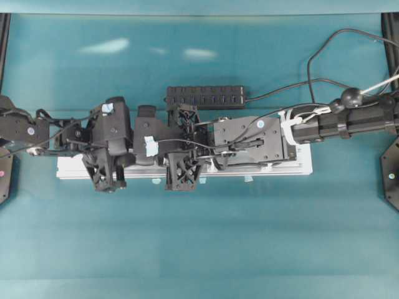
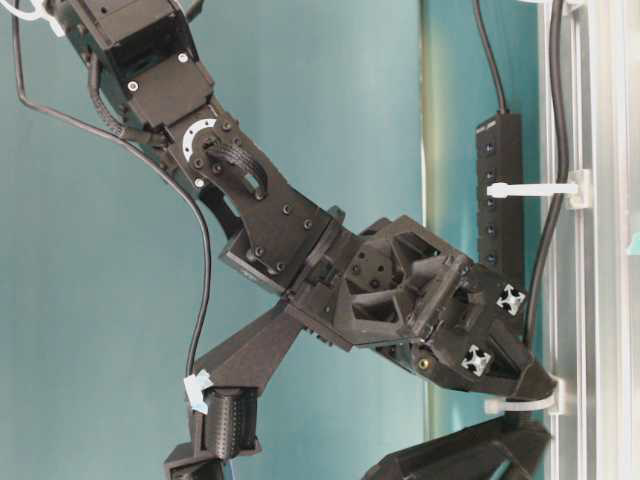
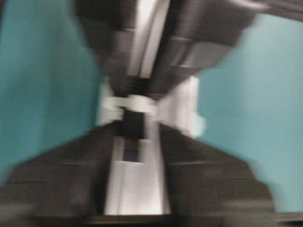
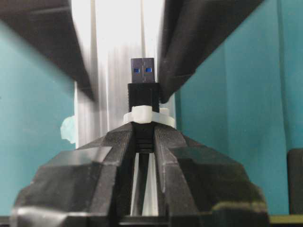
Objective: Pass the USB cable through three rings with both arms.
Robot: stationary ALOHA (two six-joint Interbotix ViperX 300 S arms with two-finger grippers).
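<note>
The USB cable (image 2: 545, 240) runs along the silver rail (image 1: 299, 165) through one ring (image 2: 530, 188). My right gripper (image 4: 144, 130) is shut on the plug body just behind a second white ring (image 4: 144, 115). The dark plug (image 4: 143, 71) pokes through that ring. From the far side, my left gripper (image 3: 136, 130) straddles the plug (image 3: 133, 137). Its jaws are narrow, but a gap still shows on one side; that view is blurred. In the table-level view the right gripper (image 2: 548, 385) touches the lower ring (image 2: 520, 405), with the left gripper (image 2: 520, 440) just below.
A black multi-port hub (image 1: 206, 96) lies behind the rail, its own cable leading off to the right. Both arms crowd over the middle of the rail. Teal tabletop (image 1: 199, 249) surrounds it.
</note>
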